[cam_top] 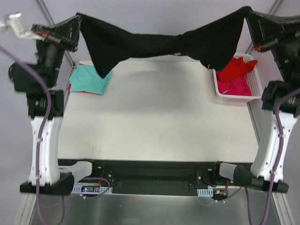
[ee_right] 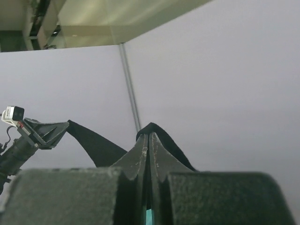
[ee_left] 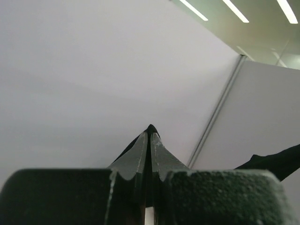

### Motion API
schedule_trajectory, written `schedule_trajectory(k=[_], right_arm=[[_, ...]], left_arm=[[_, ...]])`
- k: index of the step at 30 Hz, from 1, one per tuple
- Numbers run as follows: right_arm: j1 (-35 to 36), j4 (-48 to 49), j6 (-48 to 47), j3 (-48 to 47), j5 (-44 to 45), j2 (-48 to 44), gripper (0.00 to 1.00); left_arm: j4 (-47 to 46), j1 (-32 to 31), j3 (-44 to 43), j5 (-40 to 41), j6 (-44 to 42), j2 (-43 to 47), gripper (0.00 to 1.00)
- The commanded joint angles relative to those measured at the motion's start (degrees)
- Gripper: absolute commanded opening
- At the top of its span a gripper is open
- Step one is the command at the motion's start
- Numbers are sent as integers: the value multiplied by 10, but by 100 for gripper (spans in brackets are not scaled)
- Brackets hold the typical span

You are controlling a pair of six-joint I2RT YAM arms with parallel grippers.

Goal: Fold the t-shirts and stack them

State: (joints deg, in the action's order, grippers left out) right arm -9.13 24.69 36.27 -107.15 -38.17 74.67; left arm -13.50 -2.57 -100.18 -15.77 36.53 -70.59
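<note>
Your black t-shirt [cam_top: 159, 44] hangs stretched high over the table [cam_top: 159, 122], sagging in the middle, one corner drooping at the left. Your left gripper [ee_left: 151, 133] and right gripper [ee_right: 149, 136] each pinch an end of it tight. A teal t-shirt [cam_top: 89, 78] lies at the far left corner. The white slotted basket [cam_top: 232, 98] at far right holds a red t-shirt [cam_top: 236, 68] and a pink t-shirt [cam_top: 236, 88]

White table [cam_top: 154, 122]: teal t-shirt [cam_top: 89, 79], basket [cam_top: 253, 86]

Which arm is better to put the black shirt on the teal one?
Probably left. Left gripper and right gripper both pinch the black shirt, but the left hangs near the teal shirt, the right near the basket.
</note>
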Motion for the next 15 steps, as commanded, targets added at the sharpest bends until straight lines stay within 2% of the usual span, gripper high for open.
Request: schedule_trajectory(k=[1, 5, 8, 12, 15], right_arm=[[0, 28, -30, 7, -57, -110, 0], [1, -41, -79, -18, -41, -193, 0], [1, -96, -101, -65, -17, -221, 0], [2, -186, -130, -190, 0, -203, 0], [2, -200, -139, -207, 14, -189, 0]], left_arm=[[-93, 0, 87, 3, -40, 164, 0], [-49, 0, 89, 18, -74, 255, 0], [-31, 0, 78, 25, -73, 299, 0], [10, 1, 3, 29, -75, 286, 0], [23, 1, -47, 25, -69, 246, 0]])
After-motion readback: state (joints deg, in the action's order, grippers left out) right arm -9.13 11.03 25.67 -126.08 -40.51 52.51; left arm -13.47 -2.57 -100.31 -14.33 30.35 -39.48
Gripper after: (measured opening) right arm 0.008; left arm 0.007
